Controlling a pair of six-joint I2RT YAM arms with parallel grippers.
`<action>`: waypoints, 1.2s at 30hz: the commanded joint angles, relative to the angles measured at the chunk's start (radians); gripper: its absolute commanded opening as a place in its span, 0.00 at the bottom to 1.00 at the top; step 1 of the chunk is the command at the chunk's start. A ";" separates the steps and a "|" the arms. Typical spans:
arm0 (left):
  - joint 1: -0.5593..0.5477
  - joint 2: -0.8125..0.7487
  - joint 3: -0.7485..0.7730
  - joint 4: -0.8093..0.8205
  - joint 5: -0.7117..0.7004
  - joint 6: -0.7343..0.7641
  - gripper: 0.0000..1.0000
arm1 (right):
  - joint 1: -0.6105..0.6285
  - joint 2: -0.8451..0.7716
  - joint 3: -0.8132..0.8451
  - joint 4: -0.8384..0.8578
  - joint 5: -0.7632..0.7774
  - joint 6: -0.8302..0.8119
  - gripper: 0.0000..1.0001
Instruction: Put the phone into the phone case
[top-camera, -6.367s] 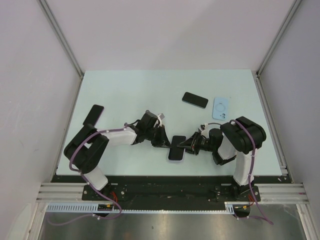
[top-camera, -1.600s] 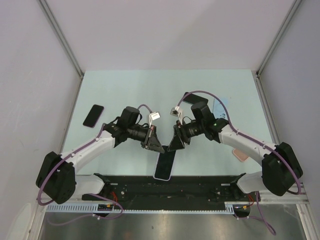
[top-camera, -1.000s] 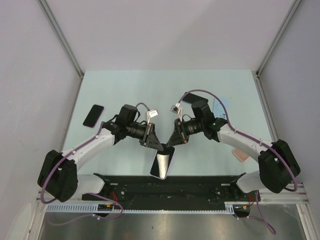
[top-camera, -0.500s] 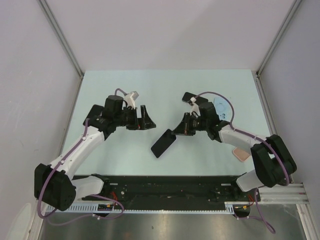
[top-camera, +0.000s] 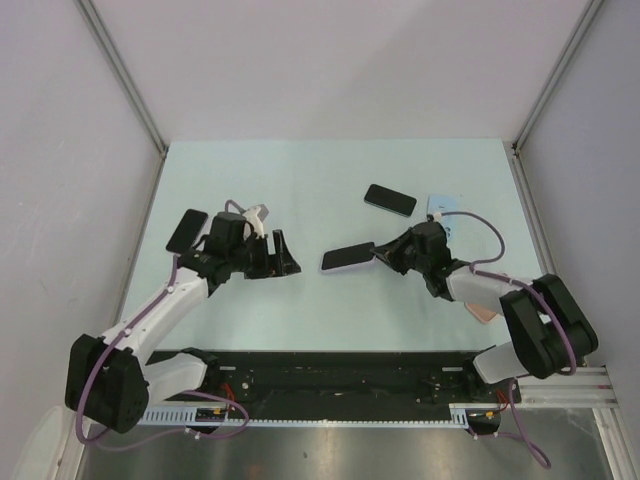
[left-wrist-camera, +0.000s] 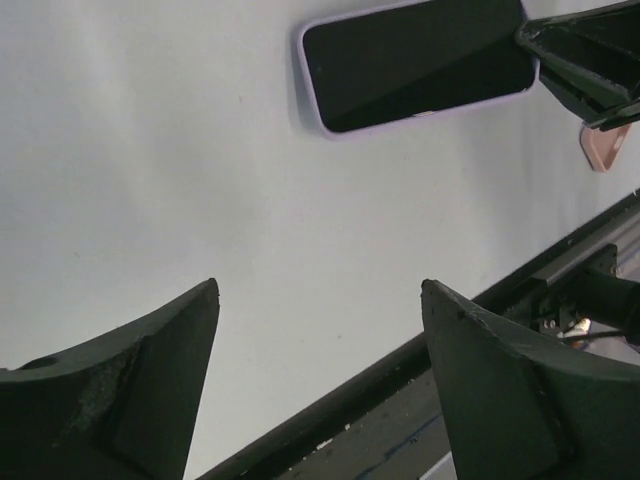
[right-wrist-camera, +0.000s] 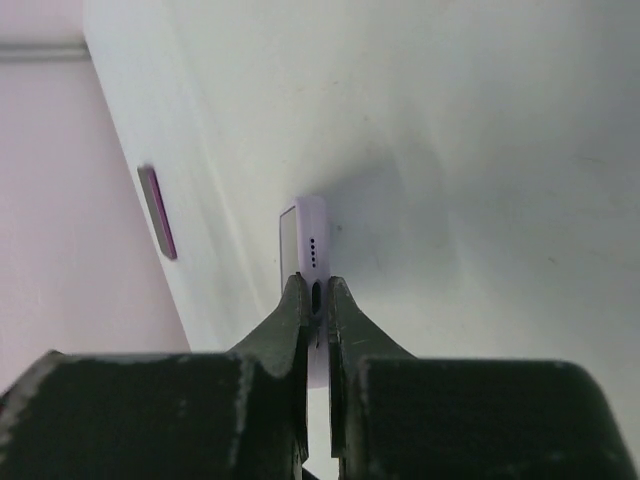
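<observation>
The phone (left-wrist-camera: 415, 62), a glossy black slab seated in a matte lavender case (right-wrist-camera: 314, 236) with rounded corners, is gripped by one short end in the right pincer (right-wrist-camera: 315, 300), whose jaws are pressed flat against it, near the middle of the pale surface (top-camera: 300, 180). Whether its far end touches the surface cannot be told. The left pincer (top-camera: 285, 254) is spread wide with nothing between its jaws, well apart from the phone. A pink case (top-camera: 484, 313) is largely hidden under the right arm, and a light blue case (top-camera: 441, 214) is partly crossed by a cable; its ring marking is too small to be read. A black phone (top-camera: 390, 200) and a dark phone (top-camera: 186, 230) are laid flat farther off.
</observation>
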 joint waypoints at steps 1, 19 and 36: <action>0.005 0.044 -0.073 0.136 0.119 -0.093 0.78 | 0.025 -0.130 -0.083 0.038 0.260 0.146 0.00; -0.107 0.212 -0.170 0.362 0.174 -0.251 0.59 | 0.471 -0.353 -0.243 -0.212 0.538 0.357 0.13; -0.178 0.254 -0.216 0.359 -0.062 -0.250 0.32 | 0.764 -0.256 -0.243 -0.206 0.700 0.531 0.15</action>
